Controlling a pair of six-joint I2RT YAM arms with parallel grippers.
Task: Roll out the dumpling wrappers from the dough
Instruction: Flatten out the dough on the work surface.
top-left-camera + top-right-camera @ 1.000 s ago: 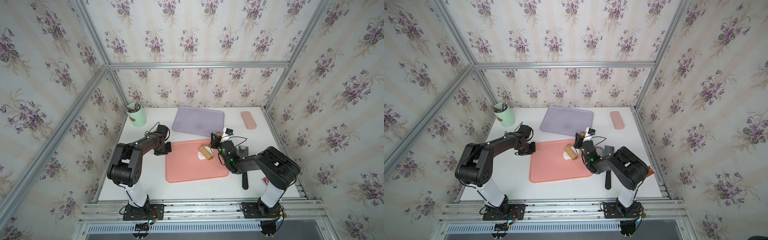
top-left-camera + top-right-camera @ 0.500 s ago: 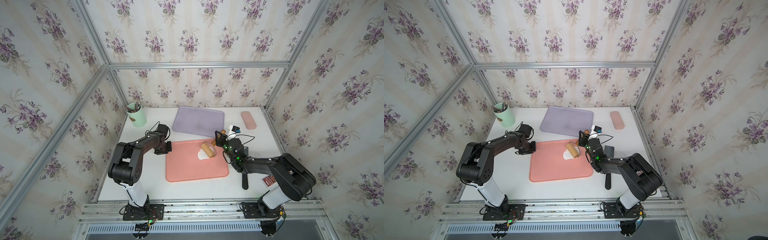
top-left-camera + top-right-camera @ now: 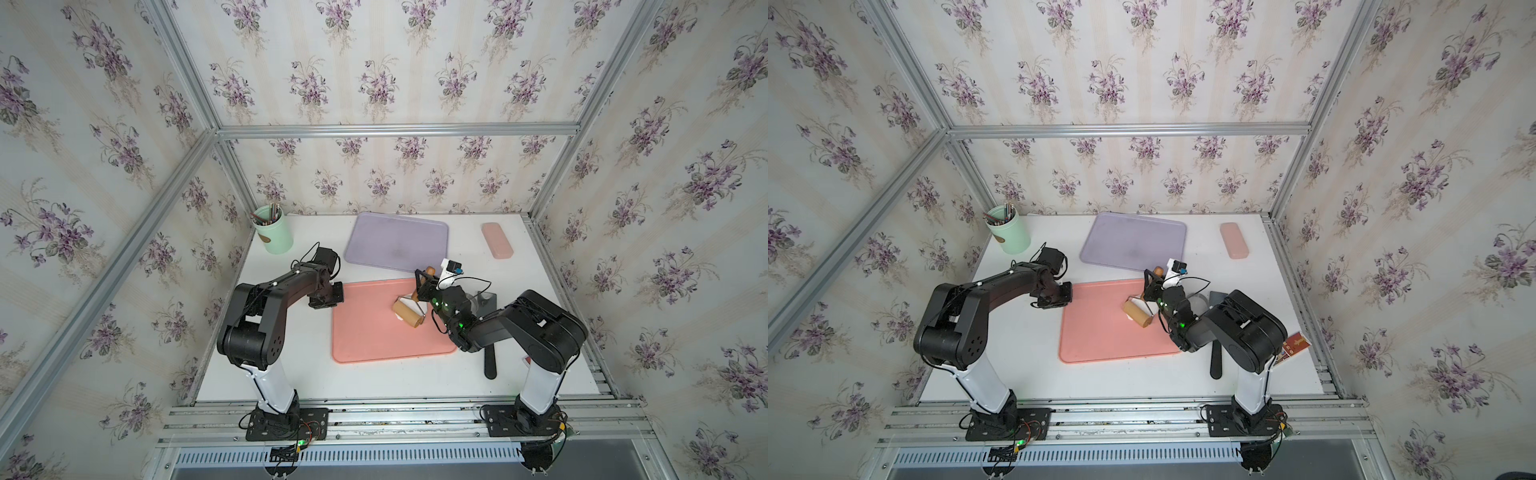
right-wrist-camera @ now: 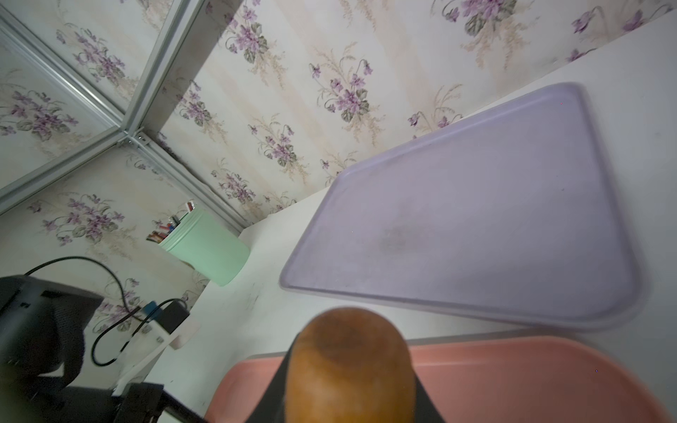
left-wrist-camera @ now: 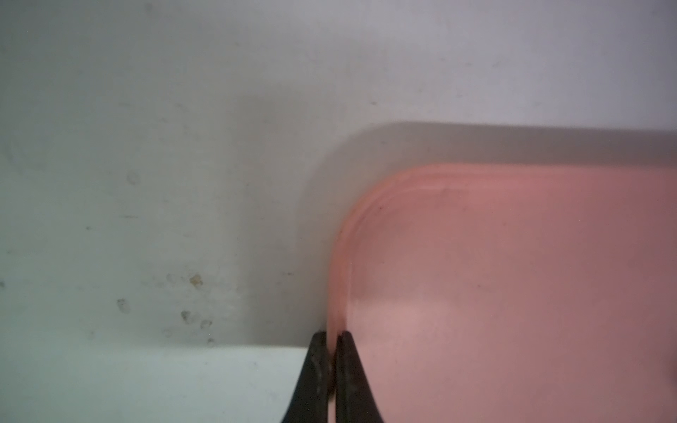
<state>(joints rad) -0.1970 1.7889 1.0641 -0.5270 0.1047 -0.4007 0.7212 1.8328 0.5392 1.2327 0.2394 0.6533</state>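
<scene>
Left wrist view: the left tool (image 5: 332, 335) is seen clenched on the rim of the pink tray (image 5: 513, 285), near a corner, with the counter (image 5: 146, 183) beside it. In a top view, the dough (image 3: 419, 306) is found on that tray toward its right side, largely covered by the roller (image 3: 409, 313), whose handle is grasped by the right tool (image 3: 426, 278).

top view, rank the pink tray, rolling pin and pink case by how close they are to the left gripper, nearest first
1. pink tray: its left rim is pinched in the left gripper.
2. rolling pin: on the tray's right part.
3. pink case: back right of the table.
</scene>
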